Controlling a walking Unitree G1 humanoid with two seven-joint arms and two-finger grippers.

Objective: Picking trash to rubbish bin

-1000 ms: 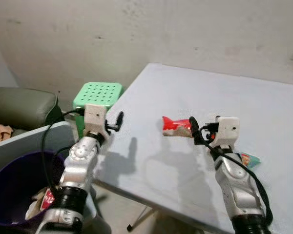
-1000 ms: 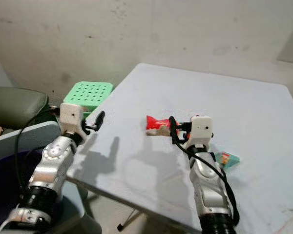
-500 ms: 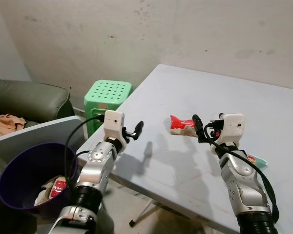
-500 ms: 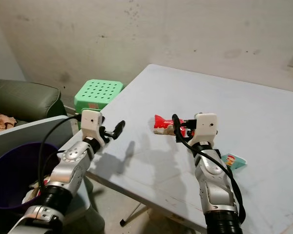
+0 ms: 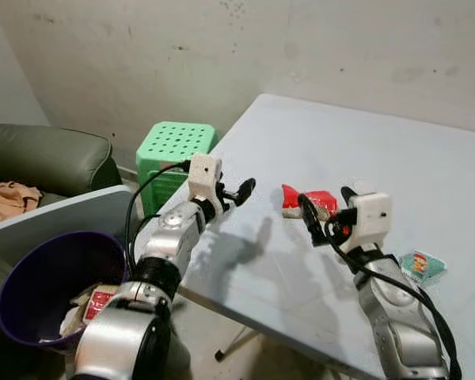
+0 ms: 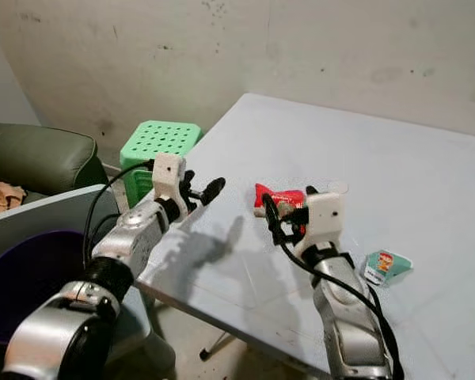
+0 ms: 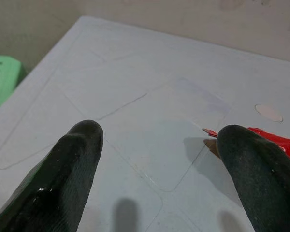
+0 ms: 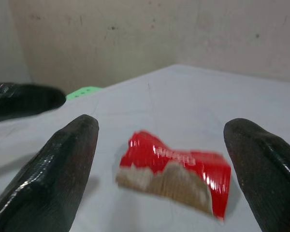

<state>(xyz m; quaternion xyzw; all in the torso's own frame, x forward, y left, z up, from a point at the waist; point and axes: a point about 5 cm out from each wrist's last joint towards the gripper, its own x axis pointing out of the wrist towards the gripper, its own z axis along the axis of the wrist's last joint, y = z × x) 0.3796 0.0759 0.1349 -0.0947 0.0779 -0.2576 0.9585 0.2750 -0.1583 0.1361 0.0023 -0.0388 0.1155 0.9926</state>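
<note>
As the head camera's left eye looks down on the pale table [image 5: 427,158], the red wrapper [image 5: 307,201] lies on the tabletop just beyond the right gripper [image 5: 326,212], at roughly twelve o'clock from its fingertips and not yet touched. The right gripper's two black fingers stand apart. The left gripper [image 5: 239,191] hovers over the table's near-left edge, at about nine o'clock from the wrapper, with nothing in it. A small teal packet [image 5: 422,265] lies at four o'clock from the wrapper, well apart. The purple bin [image 5: 24,277] sits below the table at about eight o'clock, with scraps already inside; a green stool [image 5: 178,142] and a dark sofa [image 5: 47,158] stand behind it.

The right eye view gives the same layout: wrapper [image 6: 279,195] ahead of the right gripper [image 6: 283,215], teal packet [image 6: 386,264] off to the side.

In the left wrist view the fingers [image 7: 67,169] are spread wide over bare table, and a red corner of the wrapper [image 7: 275,140] shows past one fingertip.

In the right wrist view the wrapper [image 8: 176,171] sits squarely between the spread fingers [image 8: 58,164], crumpled, glossy red with a torn pale underside.

Assessment: the wrapper appears to be thin film, very light, soft and somewhat slippery, not fragile. It is likely to skid or flatten if pushed. The raised, crumpled middle offers the best hold, with the fingers closing across its short width.
</note>
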